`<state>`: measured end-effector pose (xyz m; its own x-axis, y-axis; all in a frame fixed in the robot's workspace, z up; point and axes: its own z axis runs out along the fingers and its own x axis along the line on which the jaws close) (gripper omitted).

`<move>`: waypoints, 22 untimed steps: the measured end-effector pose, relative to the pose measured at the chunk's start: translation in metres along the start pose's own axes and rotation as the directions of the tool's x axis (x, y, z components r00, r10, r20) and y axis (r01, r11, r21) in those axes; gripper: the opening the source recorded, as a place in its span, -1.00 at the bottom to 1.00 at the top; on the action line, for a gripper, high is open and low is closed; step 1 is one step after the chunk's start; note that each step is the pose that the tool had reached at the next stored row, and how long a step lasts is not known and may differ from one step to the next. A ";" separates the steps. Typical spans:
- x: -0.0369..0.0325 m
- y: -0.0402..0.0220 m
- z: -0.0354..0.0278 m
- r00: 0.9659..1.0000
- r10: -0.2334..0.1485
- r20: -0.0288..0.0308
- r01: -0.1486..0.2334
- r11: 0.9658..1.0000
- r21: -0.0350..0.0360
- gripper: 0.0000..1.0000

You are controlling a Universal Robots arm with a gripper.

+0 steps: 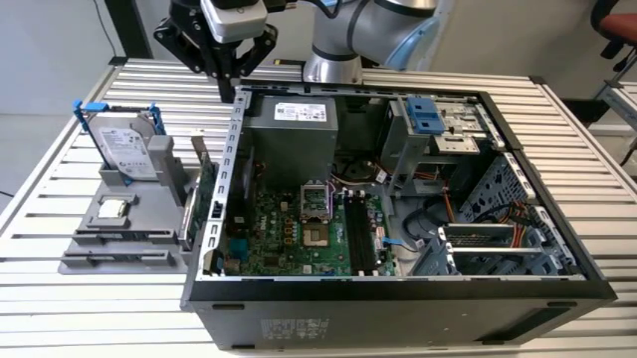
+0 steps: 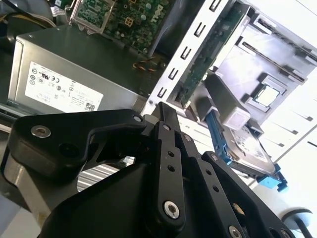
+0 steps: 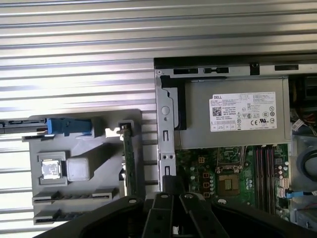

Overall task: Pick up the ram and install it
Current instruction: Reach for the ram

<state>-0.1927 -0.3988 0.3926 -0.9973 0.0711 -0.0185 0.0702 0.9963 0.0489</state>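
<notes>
My gripper [image 1: 229, 94] hangs above the far corner of the open computer case [image 1: 237, 149], on the exterior view's left, with its black fingers pressed together and nothing between them. In both wrist views the shut fingertips [image 3: 168, 181] [image 2: 161, 108] sit over the case wall beside the power supply [image 3: 233, 119]. I cannot pick out the ram. Two long slots [image 3: 74, 195] at the front of the grey holder [image 1: 149, 224] show only thin dark lines. The black memory slots [image 1: 359, 231] lie on the motherboard inside the case.
The grey holder carries a silver hard drive in a blue frame [image 1: 127, 149], a small square chip [image 1: 115, 208] and an upright green card [image 1: 206, 195] close to the case wall. Drive cages [image 1: 438, 127] and cables fill the case's right half. The slatted table [image 1: 60, 313] surrounds everything.
</notes>
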 end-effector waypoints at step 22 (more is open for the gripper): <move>0.0370 -0.0026 -0.0008 1.000 0.000 0.000 0.000 1.000 -0.002 -1.00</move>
<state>-0.2298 -0.3988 0.3926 -0.9973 0.0712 -0.0184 0.0702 0.9962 0.0506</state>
